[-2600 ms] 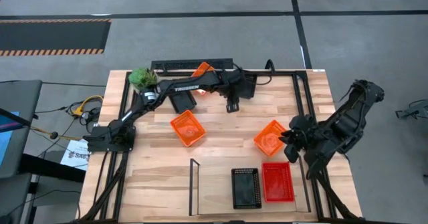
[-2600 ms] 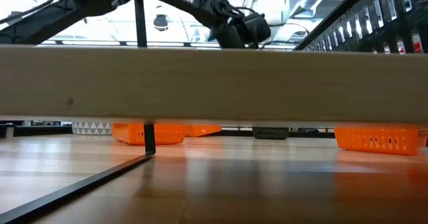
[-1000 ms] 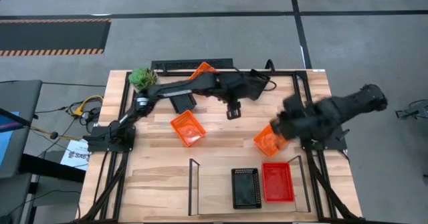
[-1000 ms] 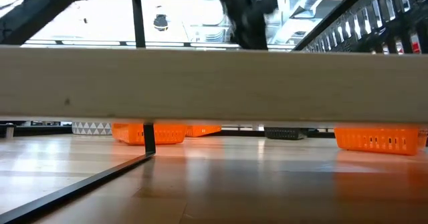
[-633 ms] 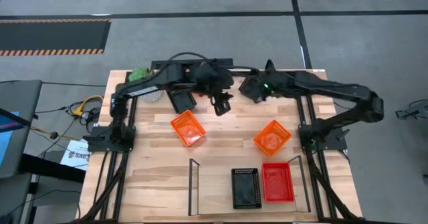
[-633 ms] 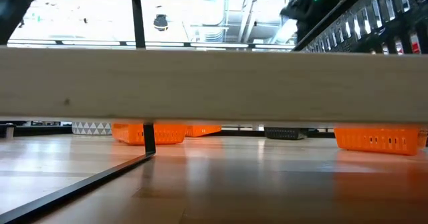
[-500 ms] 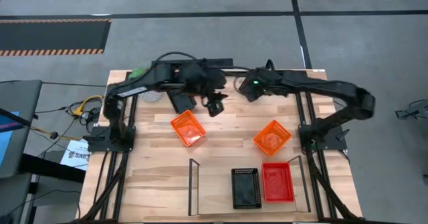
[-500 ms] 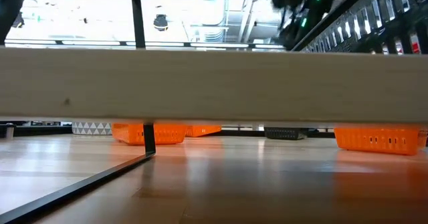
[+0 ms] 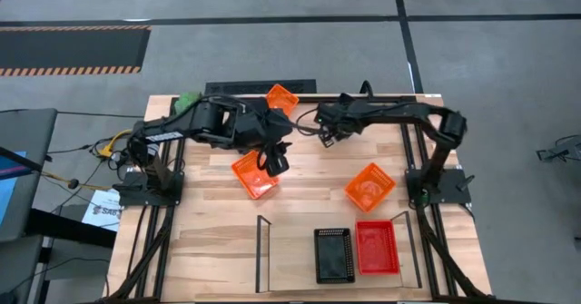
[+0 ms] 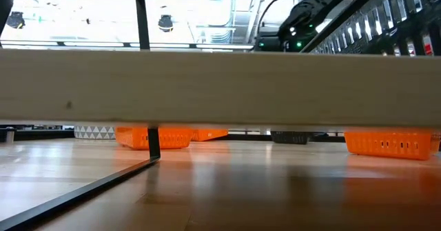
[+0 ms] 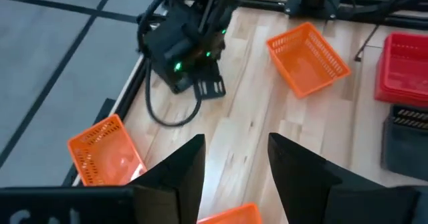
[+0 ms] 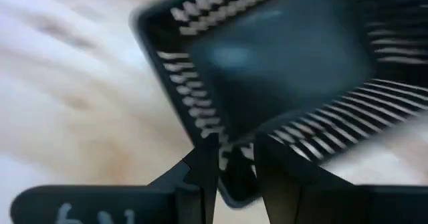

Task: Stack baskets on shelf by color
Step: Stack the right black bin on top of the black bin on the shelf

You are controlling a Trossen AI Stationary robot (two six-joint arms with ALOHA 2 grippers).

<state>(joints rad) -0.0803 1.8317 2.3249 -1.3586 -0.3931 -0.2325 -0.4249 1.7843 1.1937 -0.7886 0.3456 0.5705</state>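
Swinging in from the table's right edge, my right jaws (image 12: 231, 160) reached a black basket (image 12: 281, 63) near the far edge, slightly apart. My left jaws (image 9: 275, 161) hung apart over an orange basket (image 9: 253, 175).

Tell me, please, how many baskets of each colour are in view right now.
Orange baskets: 3
Black baskets: 2
Red baskets: 1
Total: 6; whether more are nested inside these cannot be told.

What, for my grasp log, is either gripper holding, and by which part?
Left gripper: nothing, open above an orange basket. Right gripper is at a black basket's rim; whether it grips cannot be told.
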